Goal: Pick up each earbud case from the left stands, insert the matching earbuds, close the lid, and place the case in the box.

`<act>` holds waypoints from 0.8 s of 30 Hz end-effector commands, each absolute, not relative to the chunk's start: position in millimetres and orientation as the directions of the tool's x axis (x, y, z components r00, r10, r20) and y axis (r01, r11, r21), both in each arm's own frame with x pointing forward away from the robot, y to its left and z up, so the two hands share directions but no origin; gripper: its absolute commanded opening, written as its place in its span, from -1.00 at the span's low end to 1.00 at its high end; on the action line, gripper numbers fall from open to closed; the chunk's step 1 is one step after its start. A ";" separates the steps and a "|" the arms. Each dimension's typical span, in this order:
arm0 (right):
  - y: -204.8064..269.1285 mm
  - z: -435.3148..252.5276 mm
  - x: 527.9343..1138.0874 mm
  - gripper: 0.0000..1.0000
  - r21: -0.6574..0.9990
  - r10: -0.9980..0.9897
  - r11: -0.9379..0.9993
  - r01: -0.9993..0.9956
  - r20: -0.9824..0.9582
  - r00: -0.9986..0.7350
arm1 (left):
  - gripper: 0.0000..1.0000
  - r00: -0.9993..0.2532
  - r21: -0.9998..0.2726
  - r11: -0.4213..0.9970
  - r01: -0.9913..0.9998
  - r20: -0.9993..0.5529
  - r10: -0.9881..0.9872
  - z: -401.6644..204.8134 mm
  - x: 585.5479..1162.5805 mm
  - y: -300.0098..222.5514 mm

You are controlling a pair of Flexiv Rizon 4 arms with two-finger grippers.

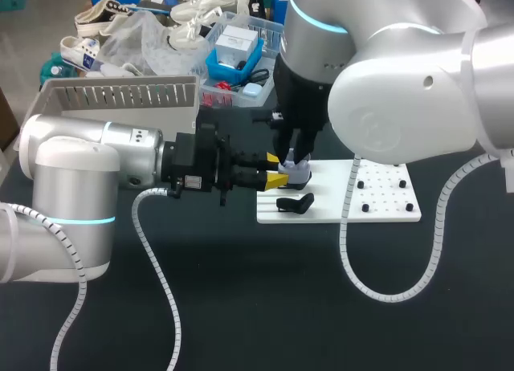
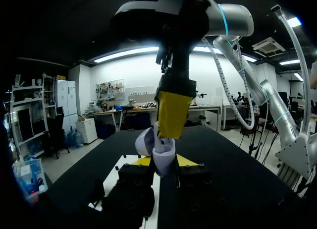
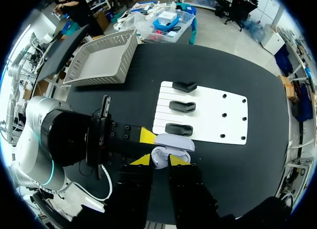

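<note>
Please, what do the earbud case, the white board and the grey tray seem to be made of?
The earbud case: probably hard plastic, pale lilac, smooth with a soft sheen. The white board: looks like rigid plastic or painted sheet, flat and matte; I cannot tell which. The grey tray: likely moulded plastic, matte, given its evenly slotted walls.

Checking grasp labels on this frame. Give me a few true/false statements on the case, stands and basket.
1. The earbud case sits on a stand. False: the left gripper holds it between its fingers, clear of the stands.
2. The case lid is open. True.
3. All three black stands on the white board are empty. True.
4. The grey basket already holds a case. False: none shows in it.
5. The right gripper is at the case too. True.
</note>
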State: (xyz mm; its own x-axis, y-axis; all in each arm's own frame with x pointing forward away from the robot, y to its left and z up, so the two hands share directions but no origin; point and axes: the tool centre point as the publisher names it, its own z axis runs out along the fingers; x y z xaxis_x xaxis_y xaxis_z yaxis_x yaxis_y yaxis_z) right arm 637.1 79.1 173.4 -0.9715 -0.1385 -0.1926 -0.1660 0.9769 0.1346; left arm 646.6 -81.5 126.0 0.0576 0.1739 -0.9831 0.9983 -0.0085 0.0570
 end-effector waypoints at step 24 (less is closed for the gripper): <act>78.9 167.4 640.5 -0.41 0.124 -0.171 0.973 -0.196 -0.189 -0.967 | -1.00 0.058 0.058 -0.005 0.998 -0.983 0.174 125.8 646.5 -82.2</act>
State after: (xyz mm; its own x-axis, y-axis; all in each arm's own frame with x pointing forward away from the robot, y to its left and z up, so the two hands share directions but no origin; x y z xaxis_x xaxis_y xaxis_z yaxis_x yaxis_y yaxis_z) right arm 638.7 77.8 167.5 -0.9666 -0.1704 -0.1915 -0.1965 0.9723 0.1268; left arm 646.7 -81.8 126.0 0.0577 0.1736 -0.9831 0.9983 -0.0085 0.0571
